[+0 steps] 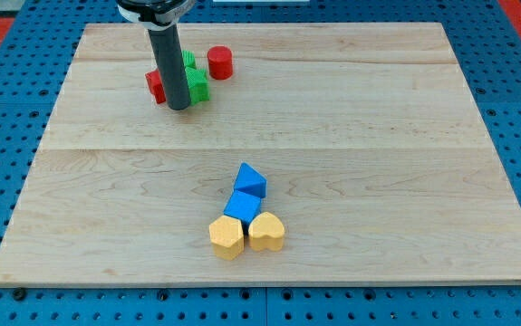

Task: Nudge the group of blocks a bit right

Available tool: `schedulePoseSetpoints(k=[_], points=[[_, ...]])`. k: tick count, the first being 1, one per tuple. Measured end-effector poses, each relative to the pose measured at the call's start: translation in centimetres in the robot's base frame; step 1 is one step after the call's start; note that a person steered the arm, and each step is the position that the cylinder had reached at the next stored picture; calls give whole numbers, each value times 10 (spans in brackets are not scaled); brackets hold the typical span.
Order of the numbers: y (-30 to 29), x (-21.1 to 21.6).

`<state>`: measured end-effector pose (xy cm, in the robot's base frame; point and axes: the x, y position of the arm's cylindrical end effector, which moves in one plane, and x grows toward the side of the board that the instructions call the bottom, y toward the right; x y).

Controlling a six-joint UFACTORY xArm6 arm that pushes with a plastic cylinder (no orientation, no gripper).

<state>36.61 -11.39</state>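
- My tip (178,107) is only a rod without claw; it holds nothing.
- It touches the green block (194,83), between the red block (156,86) and red cylinder (220,62), near the board (378,136) top edge.

The wooden tabletop (378,118) is carrying two clusters. Red (220,62) and green blocks (196,83) are sitting near the view's top; blue (250,181) and yellow blocks (226,236) are lying near its bottom.

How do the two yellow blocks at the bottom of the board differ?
The yellow hexagonal block sits at the view's left, flat-sided; the yellow heart-shaped block sits at the view's right, with a notched, lobed top. The hexagonal one reaches nearer the view's bottom. Both are yellow, nearly touch each other, and lie far from my tip.
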Motion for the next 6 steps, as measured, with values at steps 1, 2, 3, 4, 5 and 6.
schedulePoseSetpoints(k=[1, 2, 3, 4, 5, 6], points=[[0, 0], [1, 2], [-17, 8], [-95, 25], [-110, 84], [-108, 174]])
